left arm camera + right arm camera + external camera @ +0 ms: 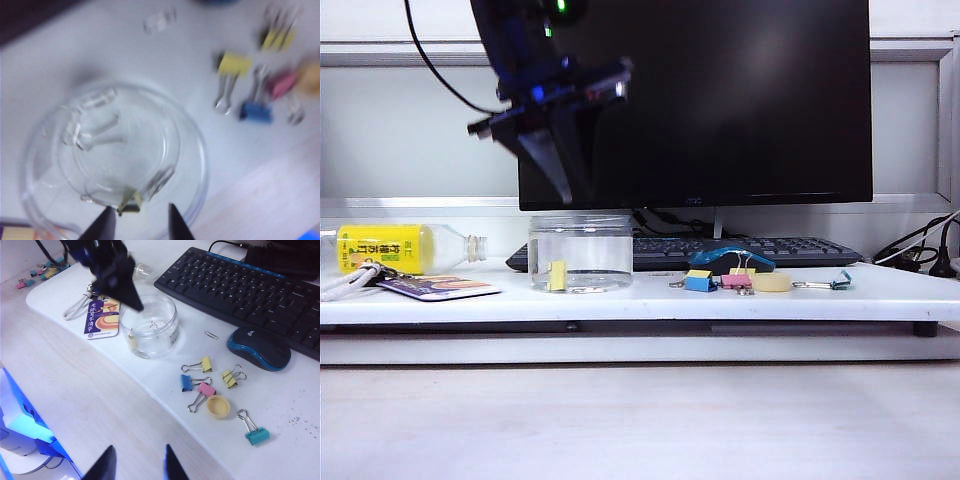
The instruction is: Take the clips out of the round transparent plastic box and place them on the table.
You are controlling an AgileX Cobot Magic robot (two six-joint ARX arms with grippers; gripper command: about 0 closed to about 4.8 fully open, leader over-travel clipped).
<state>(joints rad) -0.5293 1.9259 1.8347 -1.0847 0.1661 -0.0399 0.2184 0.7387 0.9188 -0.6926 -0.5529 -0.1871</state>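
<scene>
The round transparent plastic box (582,250) stands on the white table (740,300), left of the middle. One pale-yellow clip (131,201) rests low against its wall, also showing as the clip (557,276) in the exterior view and the clip (132,341) in the right wrist view. Two more pale-yellow clips (206,364) (229,378) lie on the table beside the mouse. My left gripper (140,222) hangs open above the box's mouth, empty, its fingertips either side of the clip below. My right gripper (137,467) is open and empty over the wood-grain surface, away from the table.
Blue (186,382), pink (205,389) and teal (257,435) clips and a pale-yellow round roll (218,406) lie right of the box. A mouse (259,347) and keyboard (250,285) sit behind. A bottle (390,247) and key tag (438,287) lie left. Silver paper clips lie in the box.
</scene>
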